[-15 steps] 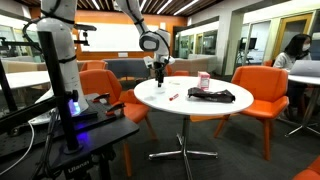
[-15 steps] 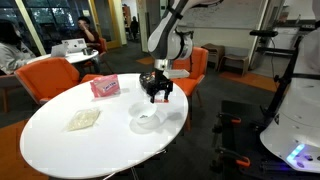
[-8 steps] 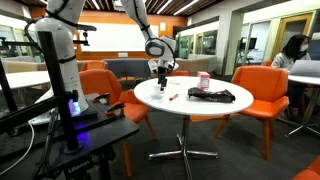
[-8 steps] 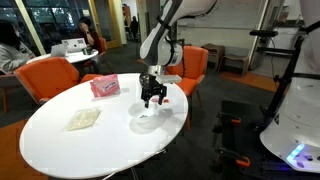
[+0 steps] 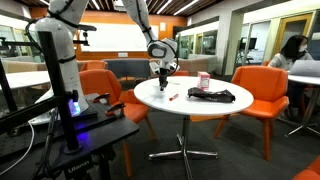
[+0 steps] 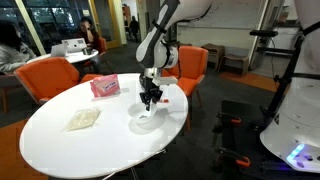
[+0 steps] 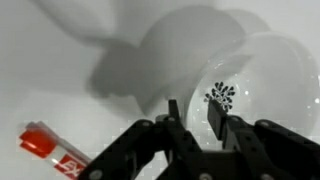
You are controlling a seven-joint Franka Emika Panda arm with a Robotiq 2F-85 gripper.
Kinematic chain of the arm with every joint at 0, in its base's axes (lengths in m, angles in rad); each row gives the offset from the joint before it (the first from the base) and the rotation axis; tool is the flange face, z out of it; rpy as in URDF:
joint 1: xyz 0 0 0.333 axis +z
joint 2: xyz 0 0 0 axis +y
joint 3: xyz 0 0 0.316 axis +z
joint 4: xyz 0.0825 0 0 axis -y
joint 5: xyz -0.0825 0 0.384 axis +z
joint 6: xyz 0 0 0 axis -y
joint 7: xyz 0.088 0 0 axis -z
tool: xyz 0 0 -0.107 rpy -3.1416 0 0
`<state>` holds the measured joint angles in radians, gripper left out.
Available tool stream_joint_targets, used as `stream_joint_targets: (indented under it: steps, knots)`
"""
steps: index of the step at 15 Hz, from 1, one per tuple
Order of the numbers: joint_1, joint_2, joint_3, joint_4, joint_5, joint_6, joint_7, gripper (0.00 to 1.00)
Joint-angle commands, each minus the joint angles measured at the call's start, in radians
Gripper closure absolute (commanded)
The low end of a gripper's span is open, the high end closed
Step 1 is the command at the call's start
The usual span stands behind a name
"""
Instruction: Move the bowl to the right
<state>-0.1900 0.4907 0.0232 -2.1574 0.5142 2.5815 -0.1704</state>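
The small white bowl (image 6: pixel 145 123) sits on the round white table (image 6: pixel 70 150), near its edge on the robot's side. It fills the right of the wrist view, with a dark sprig pattern inside the bowl (image 7: pixel 262 75). My gripper (image 6: pixel 150 100) points down at a slight tilt over the bowl's rim, also in an exterior view (image 5: pixel 161 80). In the wrist view my gripper (image 7: pixel 193 113) straddles the rim. One finger (image 7: pixel 215 115) is inside the bowl, the other outside. The jaws are narrowed, with a gap still showing at the rim.
A pink box (image 5: pixel 204 80) and a flat black cloth-like item (image 5: pixel 212 95) lie farther along the table. A small red and white pen-like item (image 7: pixel 45 148) lies beside the bowl. Orange chairs (image 5: pixel 262 90) ring the table.
The gripper has come down onto the bowl's rim and its jaws have drawn in from wide open to a narrow gap. The bowl has not moved.
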Motion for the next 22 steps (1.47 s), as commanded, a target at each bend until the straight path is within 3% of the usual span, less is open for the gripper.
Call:
stream_joint_targets:
  steps: [1, 2, 3, 9, 17, 22]
  knots:
    - [-0.012, 0.005, 0.003, 0.018, -0.03, -0.039, 0.016, 0.91]
    - [-0.012, 0.005, 0.004, 0.018, -0.033, -0.04, 0.014, 0.99]
    - [-0.011, 0.003, 0.003, 0.017, -0.04, -0.041, 0.013, 1.0]
    - [-0.02, -0.03, 0.021, -0.006, -0.047, -0.035, -0.028, 0.98]
    - [-0.11, -0.181, 0.079, -0.173, 0.081, -0.038, -0.268, 0.98]
    - [-0.136, -0.271, 0.044, -0.287, 0.166, -0.077, -0.411, 0.98]
